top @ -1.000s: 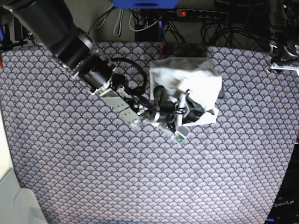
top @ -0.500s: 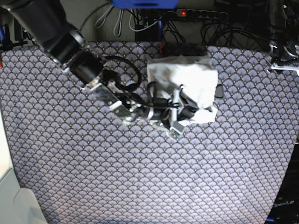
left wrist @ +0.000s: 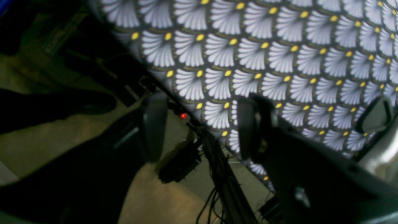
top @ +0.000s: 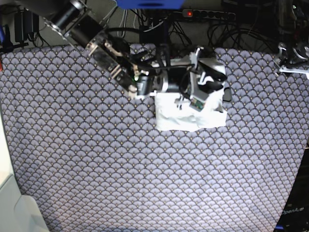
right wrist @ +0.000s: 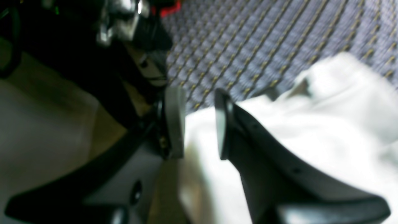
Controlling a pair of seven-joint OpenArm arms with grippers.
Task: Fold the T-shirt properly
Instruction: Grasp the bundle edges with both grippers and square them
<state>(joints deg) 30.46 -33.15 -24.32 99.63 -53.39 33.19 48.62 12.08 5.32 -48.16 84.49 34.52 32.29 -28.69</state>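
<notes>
The white T-shirt [top: 186,116] lies as a wrinkled, folded bundle on the patterned table at centre back. It fills the lower right of the right wrist view [right wrist: 311,124]. My right gripper [top: 211,77] reaches in from the upper left and hovers over the shirt's far edge. Its fingers [right wrist: 174,121] stand a little apart with cloth held between them. My left gripper [left wrist: 200,126] is open and empty at the table's far right edge, and barely shows in the base view [top: 292,63].
The scallop-patterned tablecloth [top: 120,169] covers the table. A power strip with a red light [top: 193,13] and cables lie behind the back edge. A small dark object [top: 227,94] sits by the shirt's right side. A white ledge [top: 7,193] is at front left.
My right arm has swung from the shirt's front left up to its far side. The shirt now lies flatter. The left arm has not moved.
</notes>
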